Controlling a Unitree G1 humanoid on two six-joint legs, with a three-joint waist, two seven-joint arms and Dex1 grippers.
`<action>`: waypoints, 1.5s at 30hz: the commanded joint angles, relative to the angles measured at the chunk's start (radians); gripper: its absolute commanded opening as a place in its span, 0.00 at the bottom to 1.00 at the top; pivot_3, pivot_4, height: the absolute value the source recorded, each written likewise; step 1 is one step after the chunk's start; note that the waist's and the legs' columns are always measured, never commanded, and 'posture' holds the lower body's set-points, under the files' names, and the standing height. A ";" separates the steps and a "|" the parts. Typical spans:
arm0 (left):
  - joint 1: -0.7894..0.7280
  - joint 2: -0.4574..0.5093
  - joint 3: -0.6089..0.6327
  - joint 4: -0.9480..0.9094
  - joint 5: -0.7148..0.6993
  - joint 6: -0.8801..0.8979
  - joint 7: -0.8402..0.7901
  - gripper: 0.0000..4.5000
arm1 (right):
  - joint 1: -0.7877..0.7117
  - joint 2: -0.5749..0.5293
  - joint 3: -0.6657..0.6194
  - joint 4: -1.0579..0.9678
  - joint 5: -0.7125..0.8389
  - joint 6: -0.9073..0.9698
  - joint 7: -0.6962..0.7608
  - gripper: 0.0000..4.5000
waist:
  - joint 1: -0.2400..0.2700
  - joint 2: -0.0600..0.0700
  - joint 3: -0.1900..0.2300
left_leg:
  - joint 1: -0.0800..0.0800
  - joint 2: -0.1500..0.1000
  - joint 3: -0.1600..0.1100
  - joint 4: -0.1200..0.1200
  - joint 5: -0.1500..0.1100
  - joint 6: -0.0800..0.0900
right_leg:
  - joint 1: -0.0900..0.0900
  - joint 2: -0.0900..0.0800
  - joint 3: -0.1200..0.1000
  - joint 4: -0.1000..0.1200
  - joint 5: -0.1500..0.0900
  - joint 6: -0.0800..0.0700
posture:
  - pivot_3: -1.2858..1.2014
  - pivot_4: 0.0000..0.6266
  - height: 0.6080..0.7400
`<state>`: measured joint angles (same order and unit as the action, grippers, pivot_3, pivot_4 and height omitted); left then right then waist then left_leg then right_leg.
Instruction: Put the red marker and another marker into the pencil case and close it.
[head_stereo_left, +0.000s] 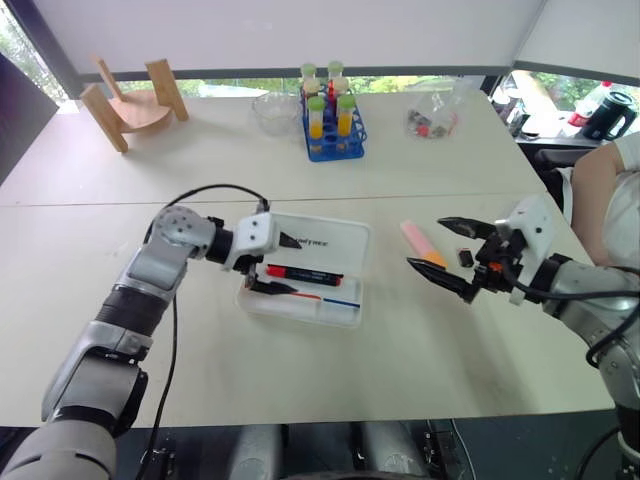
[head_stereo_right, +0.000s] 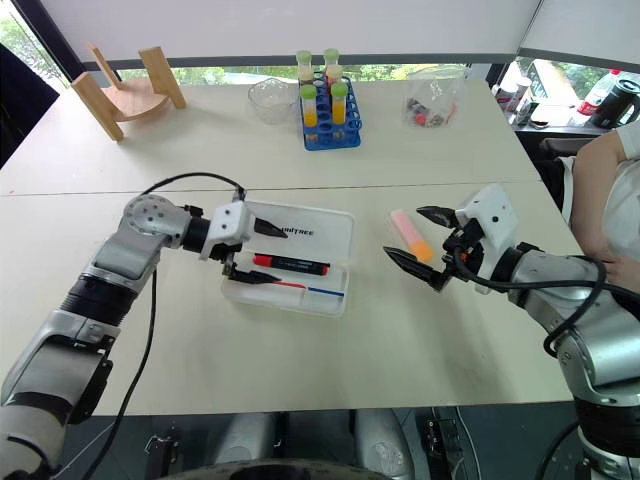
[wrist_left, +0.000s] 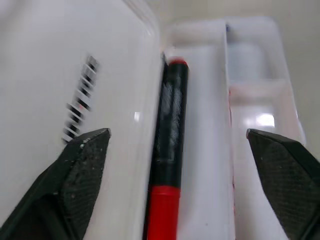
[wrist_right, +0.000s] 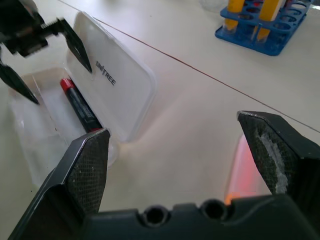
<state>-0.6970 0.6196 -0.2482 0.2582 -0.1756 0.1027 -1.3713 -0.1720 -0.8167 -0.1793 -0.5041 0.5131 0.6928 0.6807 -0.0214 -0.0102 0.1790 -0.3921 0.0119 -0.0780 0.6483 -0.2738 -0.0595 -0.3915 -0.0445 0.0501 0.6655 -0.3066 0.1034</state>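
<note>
Red marker (head_stereo_left: 305, 274) lies in open pencil case (head_stereo_left: 350, 300); left claw (head_stereo_left: 262, 265) spread over it. Pink highlighter (head_stereo_left: 422, 243) on table, long axis toward far edge, just beside spread right claw (head_stereo_left: 448, 250), nearer arm.

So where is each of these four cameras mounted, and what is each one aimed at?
Left eye view: on the head, looking down over the table; both arms show.
Right eye view: the head's other eye, same scene: red marker in the open pencil case.
Left wrist view: on the left arm, looking along the left gripper at the red marker in the case.
Right wrist view: on the right arm, looking past the right gripper across the table.
Shared: both wrist views show the marker and case.
</note>
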 joint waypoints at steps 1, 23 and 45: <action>0.056 0.073 0.142 -0.200 -0.169 0.217 0.011 0.99 | -0.061 -0.006 0.076 0.080 -0.088 0.033 -0.056 1.00 | -0.008 0.000 0.000 | 0.000 0.000 0.000 0.000 0.000 0.000 | 0.000 0.000 0.000 0.000 0.000 0.000 | 0.52 0.24 1.00; 0.714 0.299 0.742 -0.741 -0.598 0.694 0.267 1.00 | -0.390 0.172 0.245 0.628 -0.257 0.135 -0.067 0.26 | -0.020 0.003 0.004 | 0.001 0.001 0.000 -0.001 0.000 0.000 | 0.000 -0.001 0.000 0.000 0.000 -0.001 | 0.52 0.24 1.00; 0.699 0.360 0.771 -0.677 -0.634 0.671 0.287 1.00 | -0.458 0.215 0.475 0.070 0.022 0.218 0.231 0.20 | -0.024 0.003 0.009 | 0.001 0.003 0.001 -0.002 0.000 0.000 | -0.002 0.001 0.000 0.000 0.001 -0.002 | 0.52 0.24 1.00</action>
<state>-0.0011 0.9619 0.4731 -0.3911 -0.7920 0.7776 -1.0820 -0.6037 -0.6206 0.2641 -0.4413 0.5588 0.9432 0.9194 -0.0454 -0.0068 0.1880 -0.3917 0.0150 -0.0768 0.6462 -0.2738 -0.0597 -0.3941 -0.0440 0.0505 0.6654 -0.3057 0.1013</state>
